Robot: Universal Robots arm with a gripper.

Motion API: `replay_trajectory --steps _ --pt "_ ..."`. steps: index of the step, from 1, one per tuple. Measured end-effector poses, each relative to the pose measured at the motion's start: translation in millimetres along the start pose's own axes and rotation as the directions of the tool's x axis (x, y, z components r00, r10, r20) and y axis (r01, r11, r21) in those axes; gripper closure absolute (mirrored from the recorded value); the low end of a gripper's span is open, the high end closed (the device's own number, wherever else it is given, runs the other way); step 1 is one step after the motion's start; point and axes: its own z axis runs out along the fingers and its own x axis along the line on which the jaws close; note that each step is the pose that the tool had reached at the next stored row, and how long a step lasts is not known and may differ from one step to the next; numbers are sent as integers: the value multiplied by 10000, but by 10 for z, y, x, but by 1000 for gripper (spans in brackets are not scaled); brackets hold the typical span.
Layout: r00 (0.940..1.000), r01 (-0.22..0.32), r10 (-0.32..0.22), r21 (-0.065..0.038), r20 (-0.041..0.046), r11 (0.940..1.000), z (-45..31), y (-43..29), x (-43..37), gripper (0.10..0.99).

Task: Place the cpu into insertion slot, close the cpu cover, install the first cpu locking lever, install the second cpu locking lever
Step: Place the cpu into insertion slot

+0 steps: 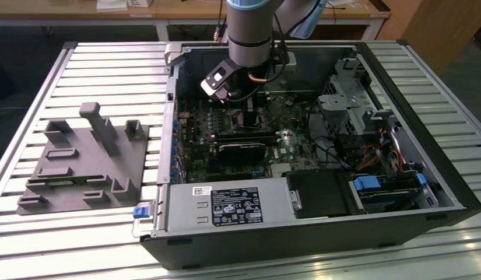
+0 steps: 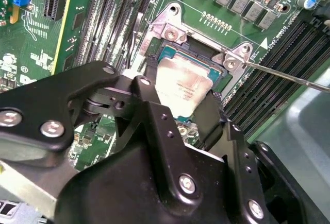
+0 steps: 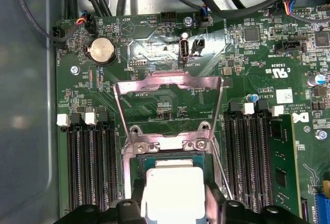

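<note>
The tool [image 2: 178, 91] grips the cpu [image 2: 183, 82] between its fingers, directly over the open socket [image 2: 172, 54].

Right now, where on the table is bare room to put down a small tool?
The table is bare behind the grey fixture, at the exterior view's left, and in front of it. Inside the computer case it is crowded: the gripper holds the chip beside the open cover.

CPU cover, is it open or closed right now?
Open. In the first wrist view the cpu cover stands swung back off the socket, and the cpu, held in the gripper, is uncovered.
</note>
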Motion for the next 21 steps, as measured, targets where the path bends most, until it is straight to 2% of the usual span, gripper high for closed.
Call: replay_trajectory --steps 1,11,21 --pt "10000 0 0 -1 0 10000 0 0 0 553" --pt "10000 -85 85 4 -53 10000 11 -1 0 553" --pt "9999 -113 113 -3 -63 9999 29 -1 0 553"
